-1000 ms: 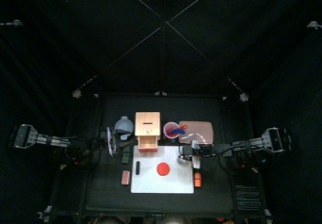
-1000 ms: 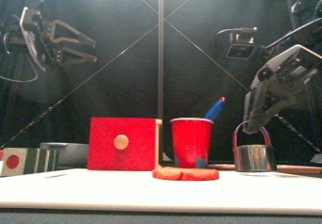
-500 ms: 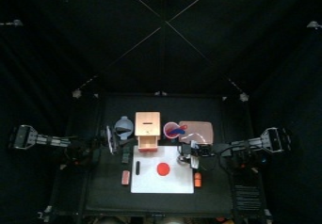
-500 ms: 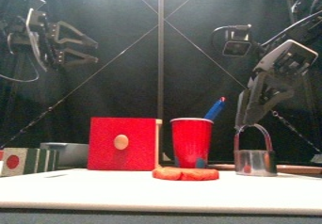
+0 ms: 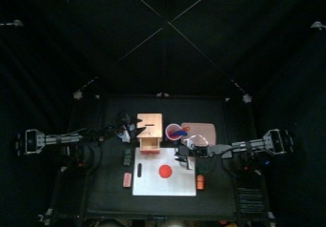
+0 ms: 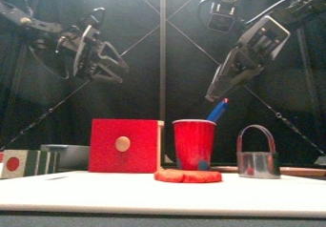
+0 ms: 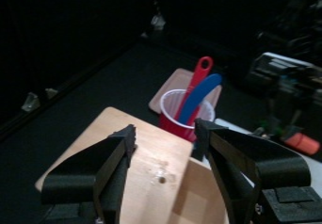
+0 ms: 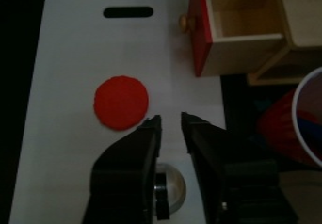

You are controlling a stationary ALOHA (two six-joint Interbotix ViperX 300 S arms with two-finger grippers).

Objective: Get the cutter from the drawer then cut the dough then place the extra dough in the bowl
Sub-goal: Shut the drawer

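Observation:
The round metal cutter [image 6: 258, 154] stands upright on the white board [image 6: 76, 188], to the right of the flat red dough disc [image 6: 188, 175]. Nothing holds it. My right gripper [image 6: 214, 92] hangs well above it with its jaws slightly apart and nothing between them; in the right wrist view the cutter [image 8: 170, 198] lies just under the jaws, with the dough [image 8: 122, 103] beyond. My left gripper [image 7: 164, 134] is open over the wooden box [image 7: 120, 171]. The box's red drawer [image 8: 239, 21] is pulled out.
The red cup [image 6: 193, 143] with a blue and a red knife stands behind the dough, beside the box. A pink tray [image 5: 204, 134] lies at the back right. The blue-grey bowl [image 6: 57, 157] sits left of the box.
My right gripper has let go of the cutter's wire handle and risen, leaving the cutter standing on the board. The left arm has swung in from the left over the box.

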